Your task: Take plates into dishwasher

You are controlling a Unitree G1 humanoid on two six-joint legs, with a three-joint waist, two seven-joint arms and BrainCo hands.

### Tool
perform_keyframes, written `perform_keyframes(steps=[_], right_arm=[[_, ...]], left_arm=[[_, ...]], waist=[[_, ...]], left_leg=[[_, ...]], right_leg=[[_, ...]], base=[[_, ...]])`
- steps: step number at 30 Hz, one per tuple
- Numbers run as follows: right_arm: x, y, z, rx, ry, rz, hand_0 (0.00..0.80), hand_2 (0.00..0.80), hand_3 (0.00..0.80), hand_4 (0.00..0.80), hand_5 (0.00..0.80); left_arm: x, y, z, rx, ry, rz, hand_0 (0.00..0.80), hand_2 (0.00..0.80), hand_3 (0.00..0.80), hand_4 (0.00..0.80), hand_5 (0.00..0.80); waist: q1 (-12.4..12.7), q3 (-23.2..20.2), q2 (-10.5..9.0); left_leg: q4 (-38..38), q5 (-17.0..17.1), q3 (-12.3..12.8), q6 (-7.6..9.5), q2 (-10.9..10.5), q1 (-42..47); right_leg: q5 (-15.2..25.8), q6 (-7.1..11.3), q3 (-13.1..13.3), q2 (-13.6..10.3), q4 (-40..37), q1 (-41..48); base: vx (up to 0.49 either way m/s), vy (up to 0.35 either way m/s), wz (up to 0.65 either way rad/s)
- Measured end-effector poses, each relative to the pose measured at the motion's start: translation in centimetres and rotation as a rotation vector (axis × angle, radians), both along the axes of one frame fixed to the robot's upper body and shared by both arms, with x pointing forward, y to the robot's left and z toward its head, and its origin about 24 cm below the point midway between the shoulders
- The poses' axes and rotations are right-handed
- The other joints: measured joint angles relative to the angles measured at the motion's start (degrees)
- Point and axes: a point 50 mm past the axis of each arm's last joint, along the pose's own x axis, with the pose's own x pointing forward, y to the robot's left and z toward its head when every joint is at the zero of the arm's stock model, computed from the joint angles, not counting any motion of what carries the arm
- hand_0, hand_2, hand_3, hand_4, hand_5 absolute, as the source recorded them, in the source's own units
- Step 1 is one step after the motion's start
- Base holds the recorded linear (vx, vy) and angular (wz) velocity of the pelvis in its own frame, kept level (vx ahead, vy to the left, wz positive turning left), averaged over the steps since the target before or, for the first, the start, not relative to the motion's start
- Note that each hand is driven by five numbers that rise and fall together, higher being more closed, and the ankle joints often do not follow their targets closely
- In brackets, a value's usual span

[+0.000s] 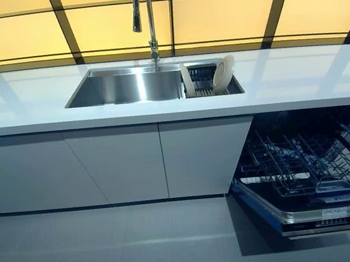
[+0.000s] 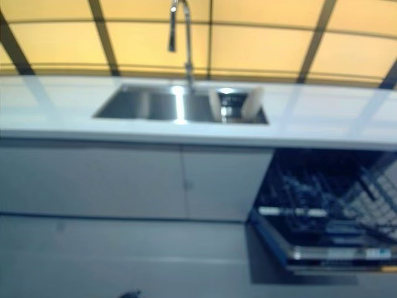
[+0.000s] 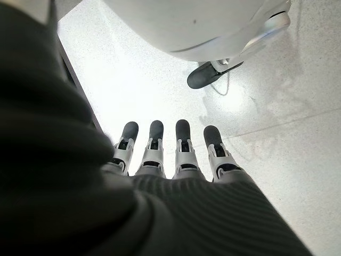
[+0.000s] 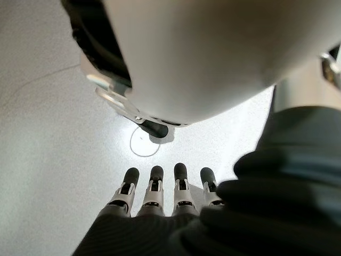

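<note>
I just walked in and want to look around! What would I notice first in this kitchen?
Probably the shiny steel sink set in the white counter, with a tall faucet behind it and white plates standing in a rack at its right end. Below, to the right, the dishwasher stands open with its dark wire rack pulled out.

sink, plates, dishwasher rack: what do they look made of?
Sink: brushed stainless steel by the look, grey with a streaky vertical sheen.
Plates: probably glazed ceramic, plain white and smooth, standing on edge at the sink's right end; melamine can't be ruled out.
Rack: thin wire grid, dark, likely coated steel, pulled out over the open dishwasher door.
</note>
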Motion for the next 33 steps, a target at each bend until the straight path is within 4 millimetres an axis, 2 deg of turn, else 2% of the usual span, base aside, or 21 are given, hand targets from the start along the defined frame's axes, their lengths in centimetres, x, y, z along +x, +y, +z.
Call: perform_keyframes(steps=[8,11,13,14,15,17,18,20,22,26,27,29,33], right_arm=[[0.1,0.0,0.0,-0.001,-0.001,0.013,0.0,0.0,0.0,0.0,0.0],[0.7,0.3,0.2,0.056,-0.035,0.036,0.0,0.0,0.0,0.0,0.0],[1.8,0.9,0.6,0.152,-0.074,0.09,0.0,0.0,0.0,0.0,0.0],[3.2,1.7,1.2,0.232,-0.122,0.121,0.0,0.0,0.0,0.0,0.0],[4.6,2.5,2.2,0.332,-0.179,0.154,0.0,0.0,0.0,0.0,0.0],[8.3,4.8,5.8,0.572,-0.352,0.222,0.0,0.0,0.0,0.0,0.0],[9.3,5.5,7.1,0.654,-0.41,0.231,0.0,0.0,0.0,0.0,0.0],[12.0,7.7,11.6,0.894,-0.581,0.244,0.0,0.0,0.0,0.0,0.0],[13.8,9.7,15.8,1.142,-0.731,0.205,0.0,0.0,0.0,0.0,0.0],[16.3,13.3,22.0,1.534,-0.916,0.06,0.0,0.0,0.0,0.0,0.0],[16.8,13.7,22.8,1.573,-0.949,0.016,0.0,0.0,0.0,0.0,0.0],[18.2,13.3,23.9,1.521,-1.067,-0.088,0.0,0.0,0.0,0.0,0.0],[20.5,9.5,24.5,1.119,-1.339,-0.262,0.0,0.0,0.0,0.0,0.0]], left_arm=[[0.1,0.1,0.0,0.001,-0.002,0.005,0.0,0.0,0.0,0.0,0.0],[0.1,0.1,0.0,0.003,-0.002,0.008,0.0,0.0,0.0,0.0,0.0],[0.1,0.2,0.0,0.007,0.003,0.008,0.0,0.0,0.0,0.0,0.0],[0.1,0.3,0.1,0.012,0.003,0.001,0.0,0.0,0.0,0.0,0.0],[0.3,0.4,0.1,0.013,-0.001,-0.003,0.0,0.0,0.0,0.0,0.0],[0.2,0.4,0.1,0.01,-0.001,-0.004,0.0,0.0,0.0,0.0,0.0],[0.2,0.4,0.1,0.009,-0.002,-0.005,0.0,0.0,0.0,0.0,0.0],[0.4,0.4,0.2,0.007,-0.011,-0.005,0.0,0.0,0.0,0.0,0.0],[0.3,0.5,0.2,0.009,-0.013,0.003,0.0,0.0,0.0,0.0,0.0],[0.2,0.6,0.2,0.01,-0.015,0.014,0.0,0.0,0.0,0.0,0.0],[0.2,0.6,0.2,0.011,-0.016,0.015,0.0,0.0,0.0,0.0,0.0],[0.3,0.6,0.2,0.012,-0.018,0.015,0.0,0.0,0.0,0.0,0.0],[0.3,0.5,0.2,0.016,-0.021,0.022,0.0,0.0,0.0,0.0,0.0]], waist=[[0.04,0.43,-0.36],[0.08,0.78,-0.56],[0.19,1.28,-0.75],[-0.01,1.39,-0.86],[0.01,1.41,-0.96],[-0.02,1.42,-1.03],[-0.01,1.41,-1.07],[0.07,1.44,-1.42],[-0.03,1.35,-1.77],[-0.03,1.07,-2.18],[0.0,1.01,-2.27],[-0.01,0.93,-2.39],[0.0,1.28,-2.19]], left_leg=[[0.02,-0.04,0.06,-0.02,-0.06,0.02],[0.01,-0.05,0.02,-0.04,-0.19,0.44],[-0.01,-0.14,-0.04,-0.19,-0.11,0.84],[-0.01,-0.1,0.06,-0.24,0.04,0.84],[-0.01,-0.07,0.09,-0.28,0.14,0.84],[-0.01,-0.04,0.15,-0.35,0.24,0.89],[0.0,-0.03,0.15,-0.38,0.26,0.89],[0.0,0.06,0.19,-0.56,0.18,0.84],[0.01,0.09,0.33,-0.55,-0.04,0.84],[-0.01,-0.31,1.42,0.03,-0.4,0.86],[-0.01,-0.41,1.67,0.18,-0.6,0.87],[-0.02,-0.65,1.86,0.58,-1.02,0.88],[-0.03,-0.84,2.76,1.91,-2.16,0.8]], right_leg=[[0.0,0.04,0.17,-0.01,0.0,0.0],[-0.02,0.01,0.02,0.09,0.0,0.42],[-0.07,-0.06,-0.05,0.34,0.0,0.84],[-0.03,-0.08,-0.02,0.48,-0.01,0.75],[-0.01,-0.13,-0.02,0.56,-0.01,0.74],[0.02,-0.24,-0.02,0.5,-0.01,0.7],[0.03,-0.27,-0.03,0.51,-0.01,0.7],[0.04,-0.28,-0.03,0.44,0.0,0.63],[0.07,-0.21,0.23,0.21,0.02,0.56],[0.2,0.27,1.14,-0.29,0.13,0.07],[0.27,0.38,1.31,-0.54,0.2,0.01],[0.39,0.53,1.49,-1.02,0.66,-0.2],[-0.39,1.69,2.84,-2.23,5.06,-2.94]], base=[[0.0,0.0,0.0],[0.0,0.0,0.0],[0.0,0.0,0.0],[-0.02,-0.003,-0.03],[-0.023,0.027,-0.05],[-0.02,0.06,-0.01],[-0.021,0.09,-0.01],[-0.021,0.121,0.0],[-0.011,0.126,-0.03],[0.007,0.135,-0.12],[0.005,0.169,-0.12],[-0.014,0.178,-0.04],[-0.043,0.221,-0.14]])
